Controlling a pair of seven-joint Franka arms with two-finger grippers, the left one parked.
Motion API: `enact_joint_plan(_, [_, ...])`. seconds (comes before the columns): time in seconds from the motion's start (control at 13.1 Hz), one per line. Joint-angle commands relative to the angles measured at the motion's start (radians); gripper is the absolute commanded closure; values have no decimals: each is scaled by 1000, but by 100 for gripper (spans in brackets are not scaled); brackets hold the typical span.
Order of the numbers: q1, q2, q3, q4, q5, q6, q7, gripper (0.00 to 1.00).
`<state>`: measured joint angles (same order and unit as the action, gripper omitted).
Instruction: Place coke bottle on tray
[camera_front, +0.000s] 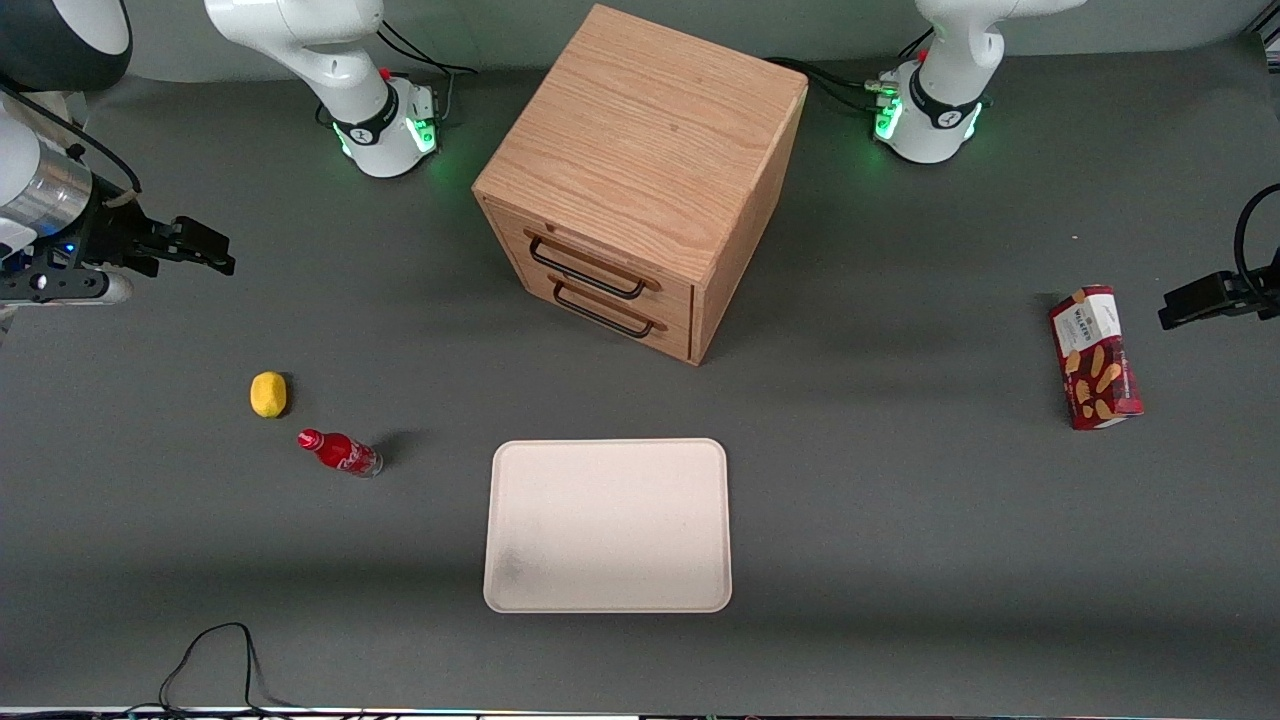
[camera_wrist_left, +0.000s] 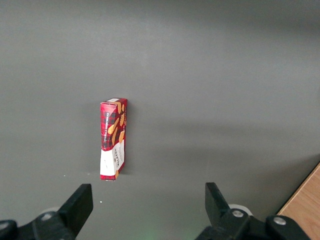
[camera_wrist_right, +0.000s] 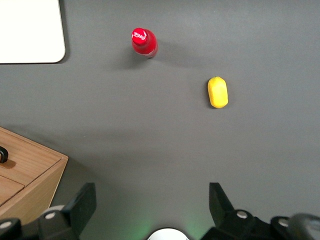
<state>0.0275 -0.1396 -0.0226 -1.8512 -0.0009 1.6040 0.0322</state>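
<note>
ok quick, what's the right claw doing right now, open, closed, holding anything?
Right claw: open, holding nothing, up off the table at the working arm's end, farther from the front camera than the coke bottle.

One bottle (camera_front: 340, 453), one tray (camera_front: 608, 525), one lemon (camera_front: 268, 394)

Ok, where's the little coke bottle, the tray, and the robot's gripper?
coke bottle (camera_front: 340, 453): front view, red body.
tray (camera_front: 608, 525): front view, bare middle.
gripper (camera_wrist_right: 152, 202): right wrist view, between its open fingertips, high above the table.
</note>
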Motion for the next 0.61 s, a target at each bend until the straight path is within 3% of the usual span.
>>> enact_joint_plan(0.0, [-9,3,6,32,12,-24,14,0])
enact_joint_plan(0.54, [-11,37,6,84,12,-73,14,0])
